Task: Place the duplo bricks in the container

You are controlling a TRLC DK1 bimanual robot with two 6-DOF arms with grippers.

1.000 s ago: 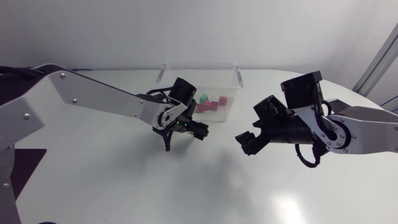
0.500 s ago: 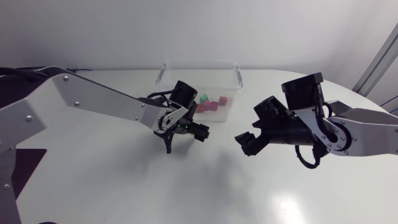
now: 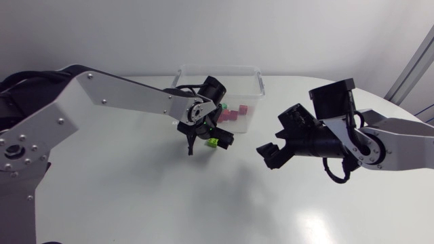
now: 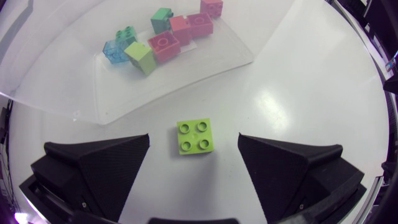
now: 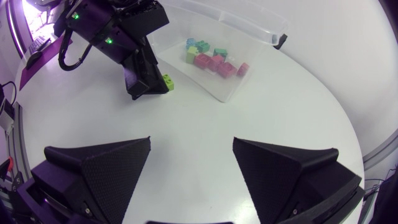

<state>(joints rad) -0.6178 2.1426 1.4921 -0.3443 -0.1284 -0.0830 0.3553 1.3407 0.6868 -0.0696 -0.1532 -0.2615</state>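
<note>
Lime brick [image 4: 196,136]: lies flat on the counter [image 4: 298,93] with its studs up. It sits in the gap between the left fingers [image 4: 106,165] and touches neither. In the head view it is at 6 o'clock of the container.
Left fingers: spread wide and gripping nothing, one on either side of the lime brick.
Container [image 4: 112,102]: a clear tub just ahead of the left fingers. It holds pink bricks [image 4: 163,45], green bricks [image 4: 161,20] and a pale blue brick [image 4: 112,51].
Right fingers [image 5: 99,168]: parted and empty above the counter. In the head view they are at 3 o'clock of the lime brick, well apart from it.
</note>
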